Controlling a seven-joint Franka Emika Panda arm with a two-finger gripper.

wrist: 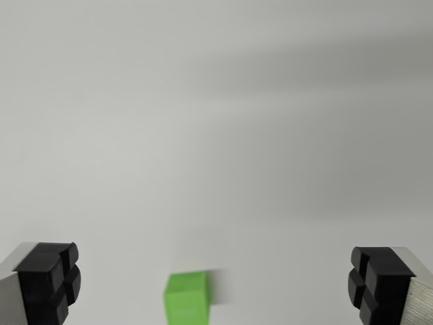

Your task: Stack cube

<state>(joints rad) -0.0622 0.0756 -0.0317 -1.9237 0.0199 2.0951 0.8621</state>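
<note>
Pale grey, smooth table surface [216, 135] fills almost the whole wrist view, with soft, blurred darker bands of shadow running across its upper and middle parts. No edge of the surface and nothing of the room beyond it shows here. At the bottom of the wrist view the gripper [216, 288] points down toward this surface, its two fingers standing far apart at the opposite corners of the picture, so the pincer is wide and holds nothing. One black rubber pad [51, 281] on a silver metal finger sits at the wrist view's left, and a second black pad [379, 284] on its silver finger sits at the wrist view's right; both are cut off by the lower edge. Between them, slightly toward the wrist view's left of the middle, lies one green cube [188, 298], resting on the surface and partly cut off by the bottom edge. It touches neither pad and is well apart from both. Its outline is a little smeared, with a faint grey blur just beside its right side. Only this single cube is in view.
</note>
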